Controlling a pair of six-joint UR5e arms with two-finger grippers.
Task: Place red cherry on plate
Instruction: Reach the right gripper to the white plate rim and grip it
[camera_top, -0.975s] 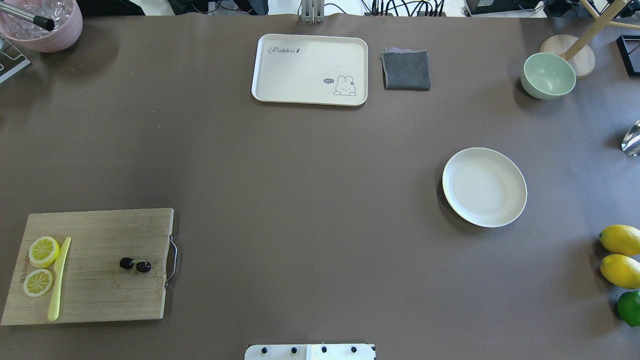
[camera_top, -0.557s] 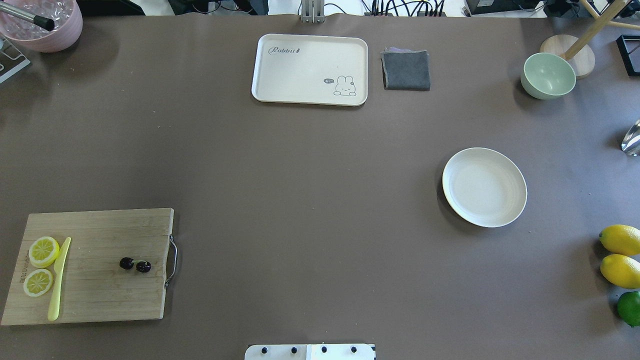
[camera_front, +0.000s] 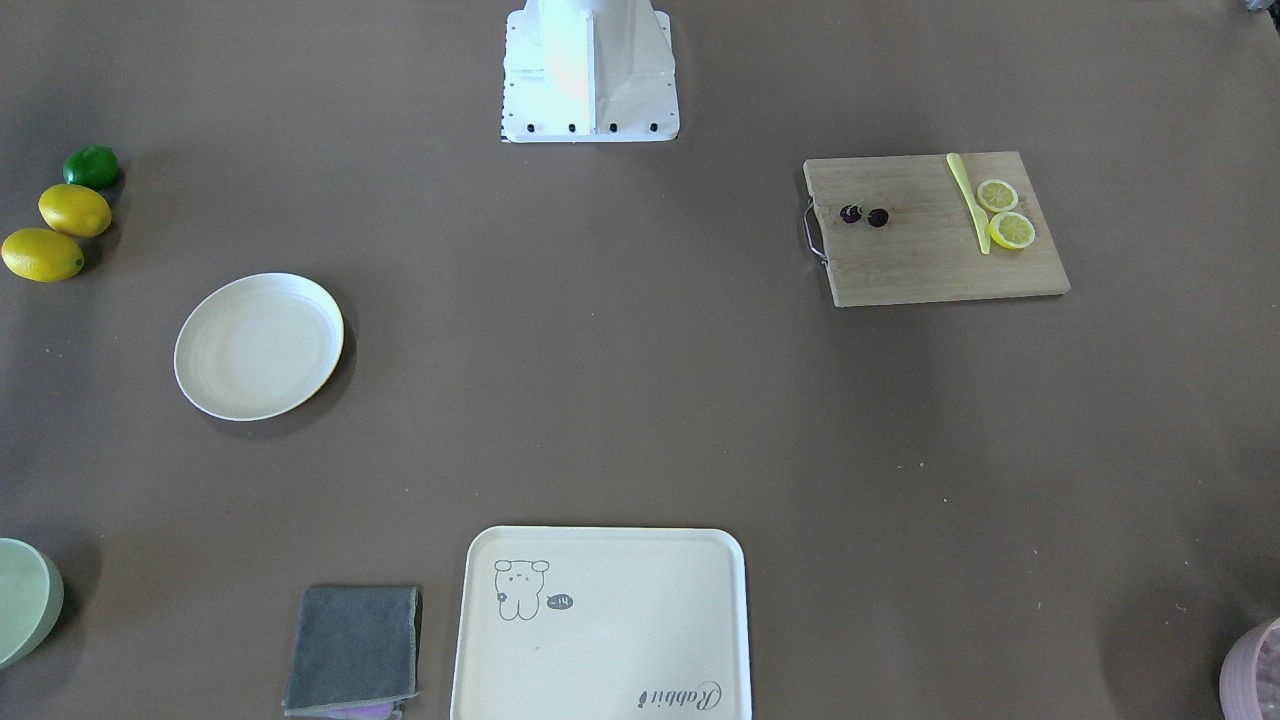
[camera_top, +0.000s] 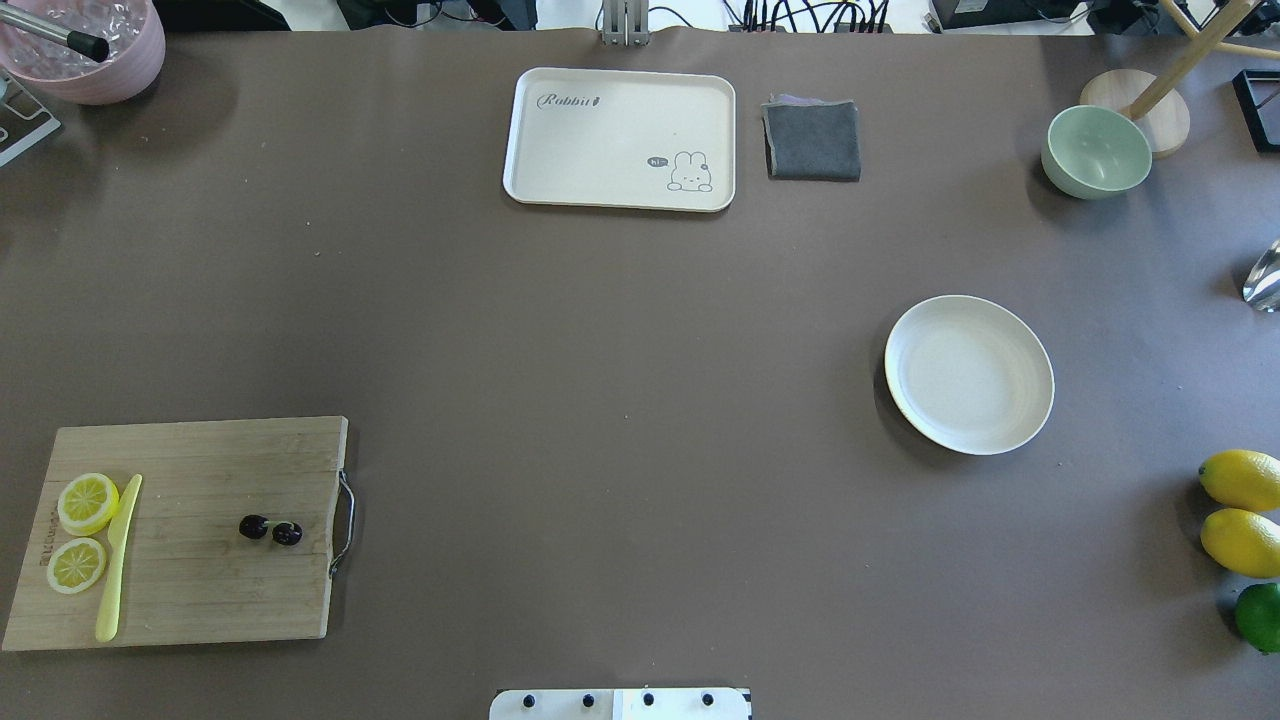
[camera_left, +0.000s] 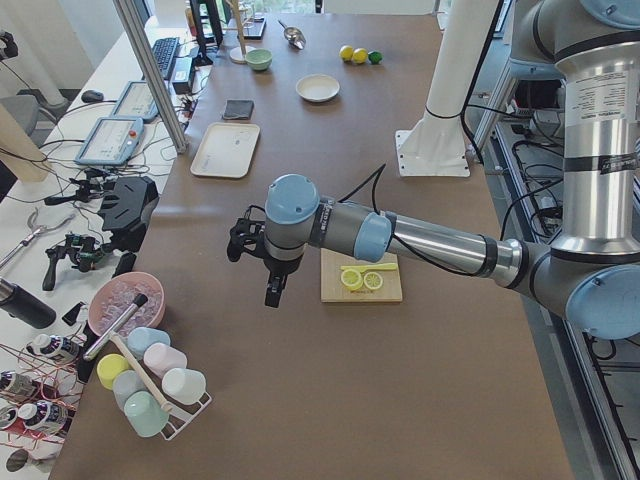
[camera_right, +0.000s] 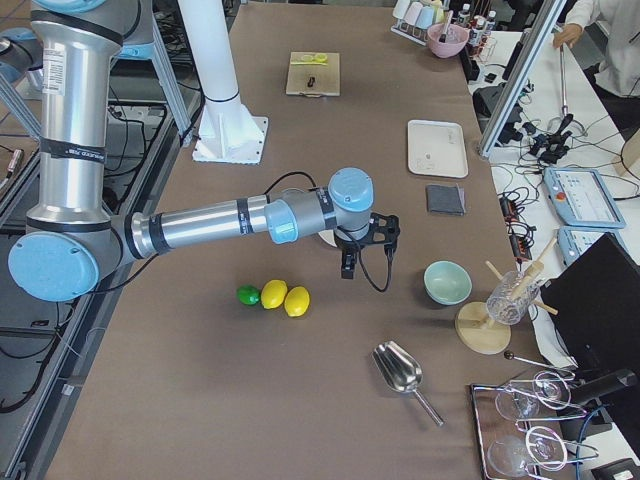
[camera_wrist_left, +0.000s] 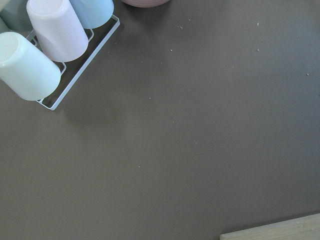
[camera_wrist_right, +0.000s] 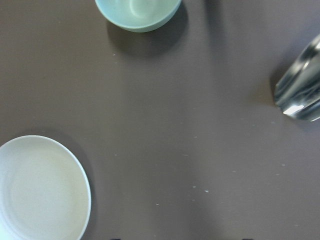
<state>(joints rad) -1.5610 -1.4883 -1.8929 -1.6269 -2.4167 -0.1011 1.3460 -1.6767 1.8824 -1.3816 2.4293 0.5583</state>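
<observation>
The red cherry (camera_top: 270, 529) is a pair of tiny dark maroon cherries lying on a wooden cutting board (camera_top: 200, 470) at the near left of the table; it also shows in the front-facing view (camera_front: 864, 215). The round cream-white plate (camera_top: 968, 374) sits bare on the right side, far from the board, and its edge shows in the right wrist view (camera_wrist_right: 40, 190). My left gripper (camera_left: 271, 292) hangs above the table beyond the board's outer end. My right gripper (camera_right: 347, 268) hangs beside the plate. Both show only in side views, the right mostly open, but I cannot tell whether the left is open or shut.
Two lemon slices (camera_top: 85, 530) and a yellow knife (camera_top: 118, 560) share the board. A cream rabbit tray (camera_top: 620, 138) and grey cloth (camera_top: 812, 140) lie at the far side, a green bowl (camera_top: 1096, 152) far right, two lemons (camera_top: 1240, 510) and a lime (camera_top: 1258, 616) at the right edge. A cup rack (camera_wrist_left: 50, 45) stands past the left end.
</observation>
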